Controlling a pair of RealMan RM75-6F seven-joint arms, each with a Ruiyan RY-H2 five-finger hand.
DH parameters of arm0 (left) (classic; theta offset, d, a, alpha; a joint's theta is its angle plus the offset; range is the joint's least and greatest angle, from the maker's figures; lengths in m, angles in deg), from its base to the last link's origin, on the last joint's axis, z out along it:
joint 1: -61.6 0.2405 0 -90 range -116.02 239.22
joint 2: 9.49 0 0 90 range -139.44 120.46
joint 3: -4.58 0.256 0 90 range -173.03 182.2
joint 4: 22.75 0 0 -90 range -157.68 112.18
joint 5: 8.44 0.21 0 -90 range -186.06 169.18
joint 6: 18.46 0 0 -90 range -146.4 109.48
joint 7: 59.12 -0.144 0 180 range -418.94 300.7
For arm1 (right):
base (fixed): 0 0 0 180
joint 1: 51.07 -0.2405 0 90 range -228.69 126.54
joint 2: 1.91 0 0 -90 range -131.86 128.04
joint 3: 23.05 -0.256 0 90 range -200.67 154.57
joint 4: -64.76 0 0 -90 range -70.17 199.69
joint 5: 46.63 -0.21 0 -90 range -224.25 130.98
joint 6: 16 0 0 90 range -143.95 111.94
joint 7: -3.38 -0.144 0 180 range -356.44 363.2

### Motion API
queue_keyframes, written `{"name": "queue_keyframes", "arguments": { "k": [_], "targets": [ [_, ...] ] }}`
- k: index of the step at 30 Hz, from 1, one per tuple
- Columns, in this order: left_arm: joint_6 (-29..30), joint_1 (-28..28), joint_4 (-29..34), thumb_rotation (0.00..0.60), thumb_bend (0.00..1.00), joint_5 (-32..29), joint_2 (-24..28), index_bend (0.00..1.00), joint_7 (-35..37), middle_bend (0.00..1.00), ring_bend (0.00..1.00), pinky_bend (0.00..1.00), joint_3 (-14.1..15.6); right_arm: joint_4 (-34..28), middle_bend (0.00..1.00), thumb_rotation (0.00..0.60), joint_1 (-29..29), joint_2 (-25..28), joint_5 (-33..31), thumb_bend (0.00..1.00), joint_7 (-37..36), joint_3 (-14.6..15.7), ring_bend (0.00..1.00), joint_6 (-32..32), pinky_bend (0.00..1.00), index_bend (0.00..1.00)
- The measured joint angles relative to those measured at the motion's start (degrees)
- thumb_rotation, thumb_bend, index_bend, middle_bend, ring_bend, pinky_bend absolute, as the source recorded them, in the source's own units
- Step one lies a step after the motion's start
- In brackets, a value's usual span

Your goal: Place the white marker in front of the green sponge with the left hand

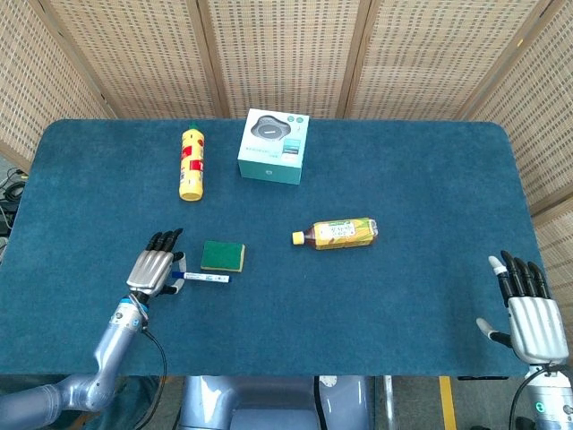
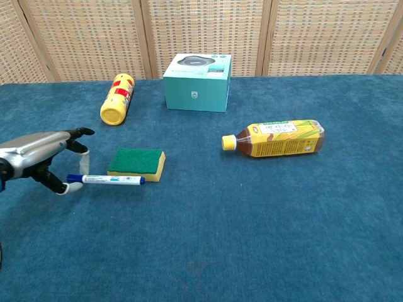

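My left hand [image 1: 154, 270]: silver ribbed back, black fingers, white tips, blue wrist ring, black cable along silver forearm. Right hand [image 1: 528, 312]: same build.
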Motion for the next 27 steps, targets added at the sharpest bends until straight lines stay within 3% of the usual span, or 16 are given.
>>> {"name": "queue_keyframes", "arguments": {
  "k": [10, 21, 27],
  "targets": [
    [0.00, -1.78, -0.67, 0.600, 0.37, -2.52, -2.97, 0.61, -3.12, 0.00, 0.00, 0.00, -1.40, -0.09, 0.00, 0.600, 0.10, 0.46, -0.05, 0.00, -1.01, -0.17, 0.00, -0.17, 0.00, 0.01],
    [0.21, -1.98, -1.63, 0.600, 0.37, -3.93, -4.31, 0.59, -4.82, 0.00, 0.00, 0.00, -0.56, -0.02, 0.00, 0.600, 0.16, 0.58, 0.18, 0.00, -1.48, -0.15, 0.00, -0.32, 0.00, 0.01],
    [0.25, -1.97, -1.57, 0.600, 0.34, -4.17, -4.35, 0.44, -4.98, 0.00, 0.00, 0.00, -0.32, -0.07, 0.00, 0.600, 0.18, 0.61, 0.22, 0.00, -1.48, -0.11, 0.00, -0.30, 0.00, 0.01]
  ]
}}
